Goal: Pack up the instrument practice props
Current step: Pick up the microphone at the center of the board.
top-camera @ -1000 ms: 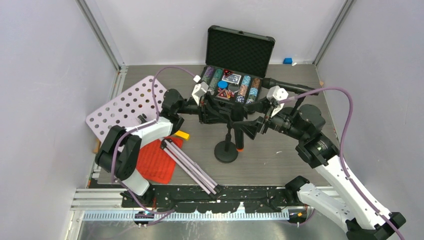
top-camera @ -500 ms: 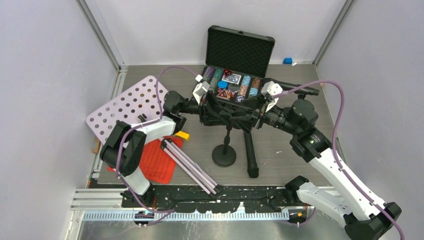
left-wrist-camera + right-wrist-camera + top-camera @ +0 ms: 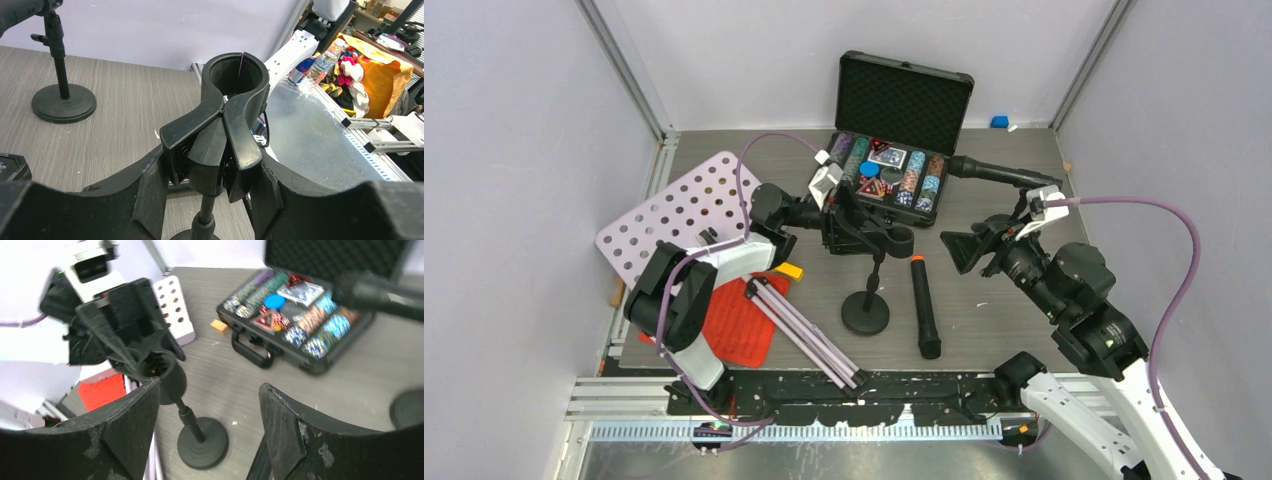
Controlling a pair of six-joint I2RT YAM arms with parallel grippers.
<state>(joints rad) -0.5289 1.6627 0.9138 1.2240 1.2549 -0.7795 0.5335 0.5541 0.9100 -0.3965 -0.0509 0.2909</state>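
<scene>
My left gripper [image 3: 856, 230] is shut on the squeeze handles of the black clip [image 3: 232, 75] atop a round-based mic pole [image 3: 865, 315]; the clip's ring is empty. A black microphone [image 3: 925, 308] with an orange ring lies flat on the table just right of that base. My right gripper [image 3: 969, 250] is open and empty, off to the right of the pole; its view looks down on the pole base [image 3: 202, 442]. A second microphone [image 3: 994, 172] sits on its own pole at the back right. The white hole-punched rack [image 3: 674, 212], red pages [image 3: 734, 328] and silver legs [image 3: 809, 335] lie at the left.
An open black case of poker chips [image 3: 892, 168] stands at the back centre, just behind the left gripper. A small yellow block [image 3: 790, 270] lies by the red pages and a blue block [image 3: 999, 122] at the back wall. Walls close in left, right and back.
The microphone left the clip and now lies on the table. My right gripper drew back to the right. The left gripper stays on the clip.
</scene>
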